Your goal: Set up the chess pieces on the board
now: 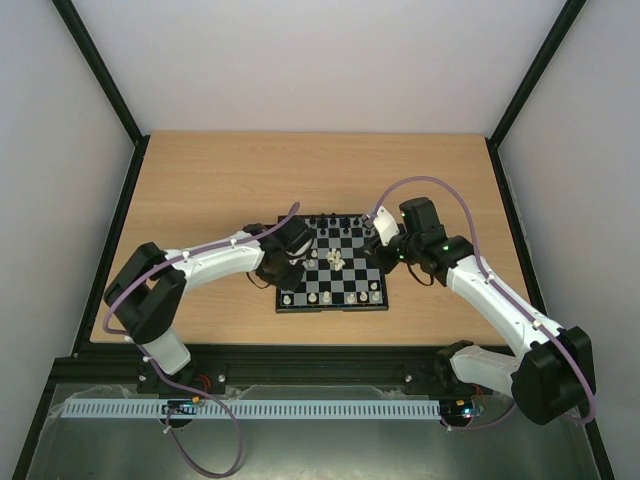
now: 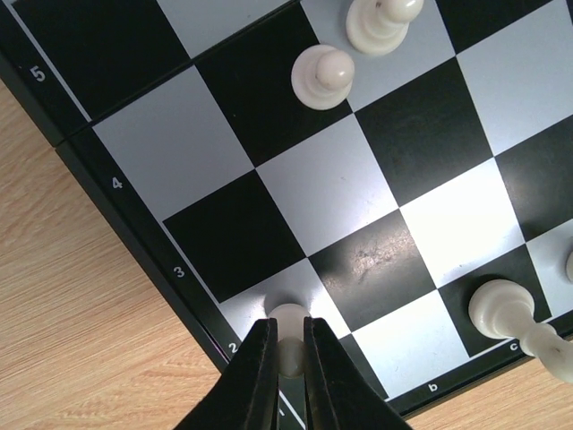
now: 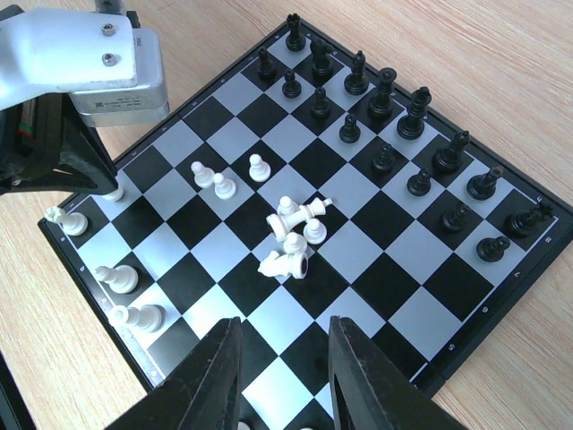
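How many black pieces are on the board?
16 black pieces on the board: eight along the far edge row, eight pawns in the next row. None seem hidden.

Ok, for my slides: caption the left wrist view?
Left jaws clamp a white pawn on the board's a2 square.

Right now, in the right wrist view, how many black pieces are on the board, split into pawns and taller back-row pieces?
black pawns: 8
black back-row pieces: 8
Total: 16
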You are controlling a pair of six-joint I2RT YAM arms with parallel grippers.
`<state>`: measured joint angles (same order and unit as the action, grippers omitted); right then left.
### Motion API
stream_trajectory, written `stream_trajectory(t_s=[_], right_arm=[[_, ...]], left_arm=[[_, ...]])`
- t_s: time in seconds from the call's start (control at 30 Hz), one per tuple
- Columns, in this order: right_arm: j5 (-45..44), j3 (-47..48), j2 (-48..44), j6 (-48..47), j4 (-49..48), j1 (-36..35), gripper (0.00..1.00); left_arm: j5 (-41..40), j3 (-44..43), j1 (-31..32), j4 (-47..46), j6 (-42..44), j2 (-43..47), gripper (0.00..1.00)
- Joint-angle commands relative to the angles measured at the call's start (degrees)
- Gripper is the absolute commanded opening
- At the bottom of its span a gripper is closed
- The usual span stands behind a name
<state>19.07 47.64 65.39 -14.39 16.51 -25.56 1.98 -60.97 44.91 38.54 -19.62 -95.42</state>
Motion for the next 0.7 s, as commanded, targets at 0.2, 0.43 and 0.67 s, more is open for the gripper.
stream_trajectory(t_s=[0.2, 0.43, 0.67], right_arm=[[1.1, -0.5, 0.4, -0.8, 1.0, 0.2, 0.29], [1.1, -0.6, 0.6, -0.8, 1.0, 0.1, 0.29], [1.1, -0.6, 0.7, -0.8, 1.1, 0.2, 0.30]], left_arm=[[0.1, 1.1, 0.6, 1.6, 0.4, -1.5, 0.02], [0.0, 1.7, 0.7, 2.1, 0.0, -0.3, 0.03], [-0.6, 1.1, 0.7, 1.8, 0.3, -0.3, 0.19]])
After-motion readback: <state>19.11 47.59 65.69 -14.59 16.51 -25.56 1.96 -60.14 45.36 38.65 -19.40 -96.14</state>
